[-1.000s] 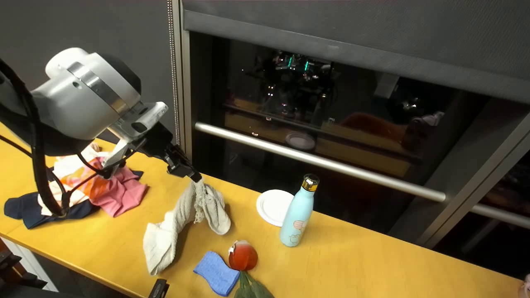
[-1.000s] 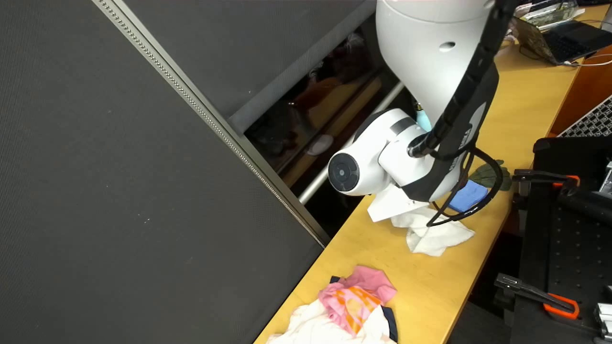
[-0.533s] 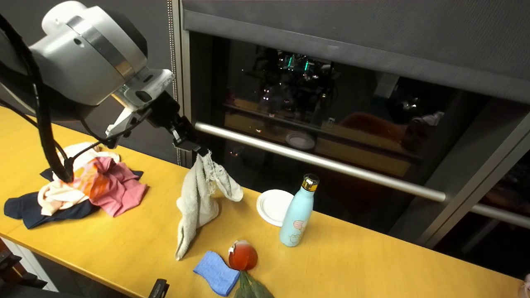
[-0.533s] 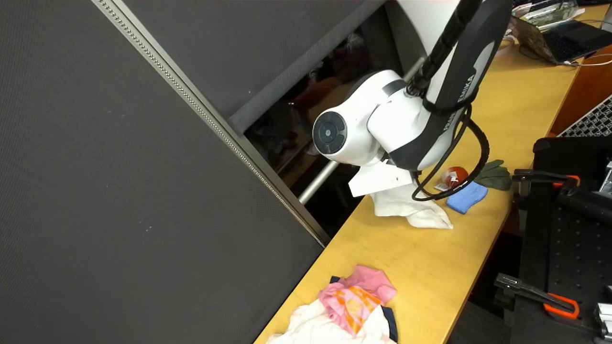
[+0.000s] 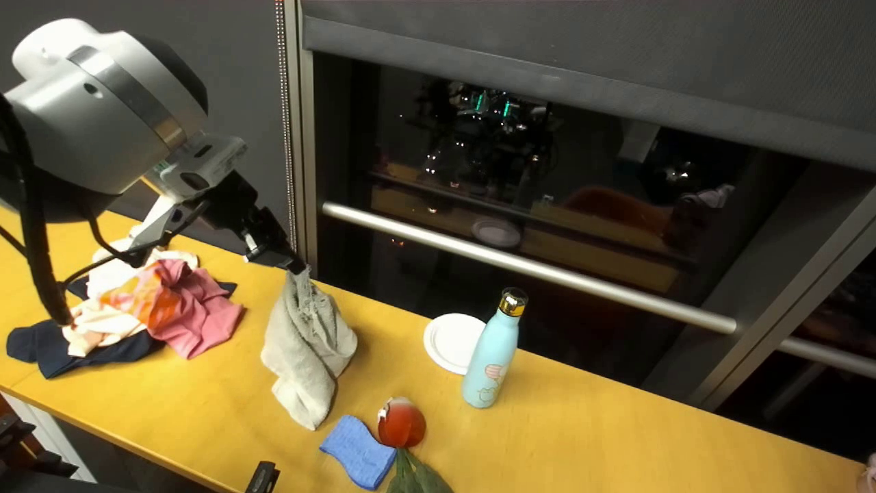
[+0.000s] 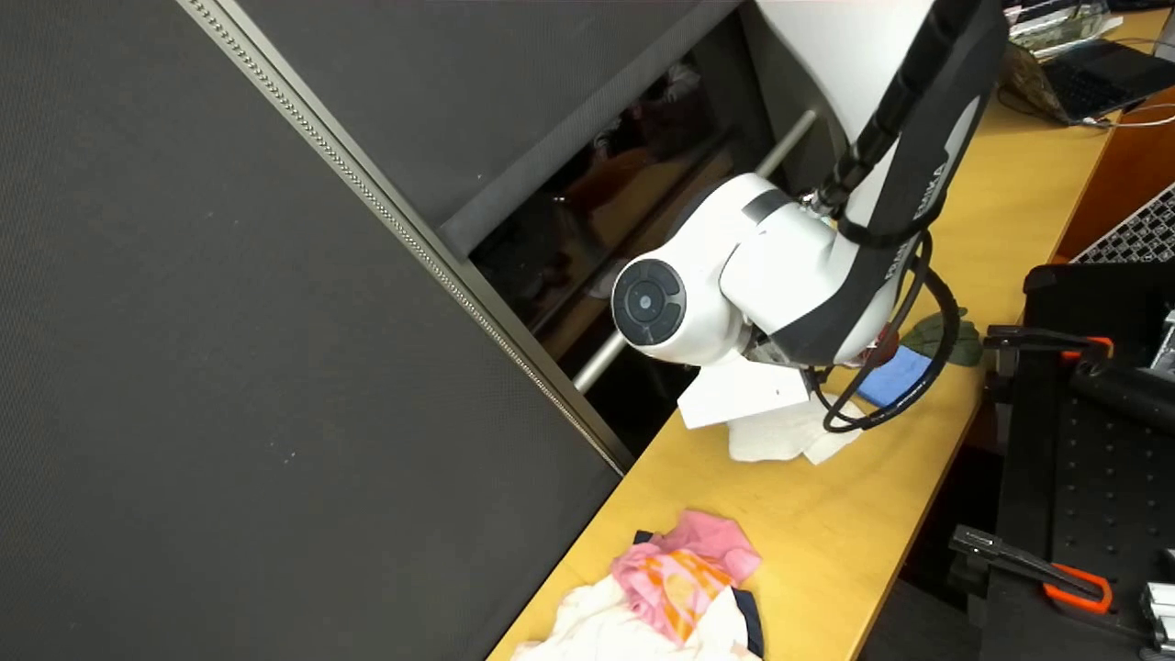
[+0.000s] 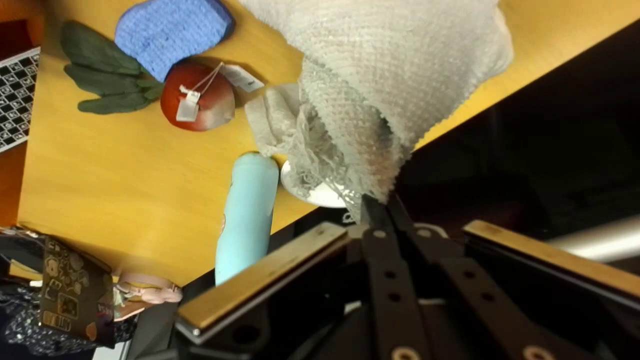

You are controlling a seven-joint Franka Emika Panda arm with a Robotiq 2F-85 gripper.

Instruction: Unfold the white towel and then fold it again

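Observation:
The white towel point(image 5: 308, 342) hangs crumpled from my gripper point(image 5: 298, 266) in an exterior view. Its lower end reaches down to the table near the blue sponge; whether it touches the wood is hard to tell. The towel shows partly behind the arm in an exterior view point(image 6: 780, 433), where the gripper is hidden. In the wrist view the towel point(image 7: 400, 60) spreads away from my gripper point(image 7: 382, 201), which is shut on a bunched, frayed end. A loose twisted flap with stringy threads hangs at its side.
A blue sponge point(image 5: 359, 452), a red plush vegetable point(image 5: 402, 423) with green leaves, a light blue bottle point(image 5: 491, 363) and a white plate point(image 5: 445, 342) stand on the table. A clothes pile point(image 5: 198, 311) lies left. A window rail point(image 5: 520, 264) runs along the table's back edge.
My gripper first rose with the towel, then moved left and slightly down in an exterior view. The towel's draped legs have come together into one hanging bunch. The grip stayed shut.

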